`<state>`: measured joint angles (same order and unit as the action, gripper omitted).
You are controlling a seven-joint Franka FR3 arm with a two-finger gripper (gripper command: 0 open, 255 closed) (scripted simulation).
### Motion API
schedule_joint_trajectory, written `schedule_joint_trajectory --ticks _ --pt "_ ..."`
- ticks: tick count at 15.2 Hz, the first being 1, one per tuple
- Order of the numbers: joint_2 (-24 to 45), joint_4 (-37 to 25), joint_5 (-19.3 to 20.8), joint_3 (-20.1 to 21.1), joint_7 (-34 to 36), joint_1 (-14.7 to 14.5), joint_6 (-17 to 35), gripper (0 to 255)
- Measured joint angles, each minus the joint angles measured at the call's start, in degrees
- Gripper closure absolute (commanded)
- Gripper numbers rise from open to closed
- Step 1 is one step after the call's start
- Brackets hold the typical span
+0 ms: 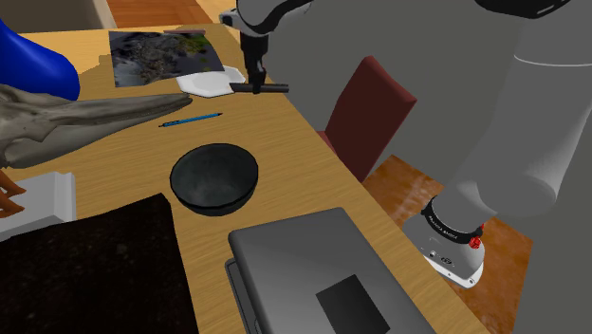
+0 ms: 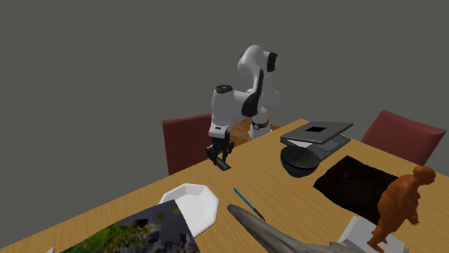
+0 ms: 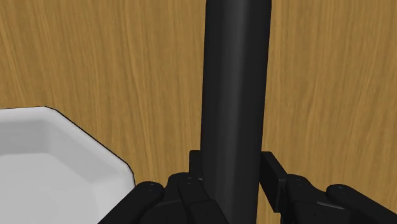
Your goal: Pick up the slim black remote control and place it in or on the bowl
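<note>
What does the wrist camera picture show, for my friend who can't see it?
The black gripper is shut on a slim black remote, which stretches straight away from the fingers. Behind them is a wooden table, with the corner of a white angular plate beside the gripper.

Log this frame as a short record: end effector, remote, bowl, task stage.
end effector: shut on the remote
remote: slim, black, clasped between both fingers, above the table beside a white plate
bowl: dark, nothing in it, nearer the laptop, apart from the remote
stage: remote grasped, not yet in the bowl
</note>
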<state>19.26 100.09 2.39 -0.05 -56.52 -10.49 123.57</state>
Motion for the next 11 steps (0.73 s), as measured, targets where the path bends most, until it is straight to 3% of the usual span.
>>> schedule_joint_trajectory --ticks 11 --pt "-2.4 -5.3 -0.2 0.0 -0.3 0.0 -7.7 255"
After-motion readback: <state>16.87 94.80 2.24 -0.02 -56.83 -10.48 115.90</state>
